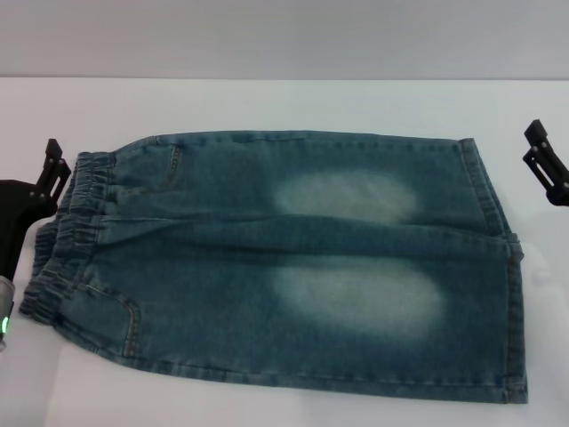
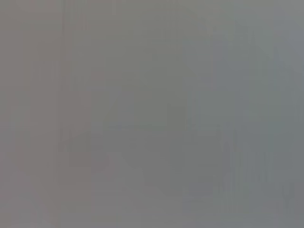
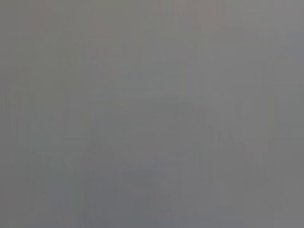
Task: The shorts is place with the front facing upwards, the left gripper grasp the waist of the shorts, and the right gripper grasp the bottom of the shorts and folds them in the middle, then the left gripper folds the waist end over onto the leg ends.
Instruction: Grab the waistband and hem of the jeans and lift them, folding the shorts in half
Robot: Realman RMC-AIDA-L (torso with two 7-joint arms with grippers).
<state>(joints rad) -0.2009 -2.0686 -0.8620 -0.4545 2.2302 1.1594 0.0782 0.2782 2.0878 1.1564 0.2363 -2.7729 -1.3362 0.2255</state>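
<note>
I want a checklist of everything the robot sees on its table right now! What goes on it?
Surface: white table, bare around the cloth.
Job's things: the shorts lie flat and unfolded, the waist on the robot's left, the leg ends on its right.
Clutter: nothing seen.
Grippers: the left gripper sits beside the waist, apart from it; the right gripper sits beyond the leg ends, holding nothing.
Cables: nothing seen.
Surroundings: plain pale wall behind; both wrist views show only grey.
</note>
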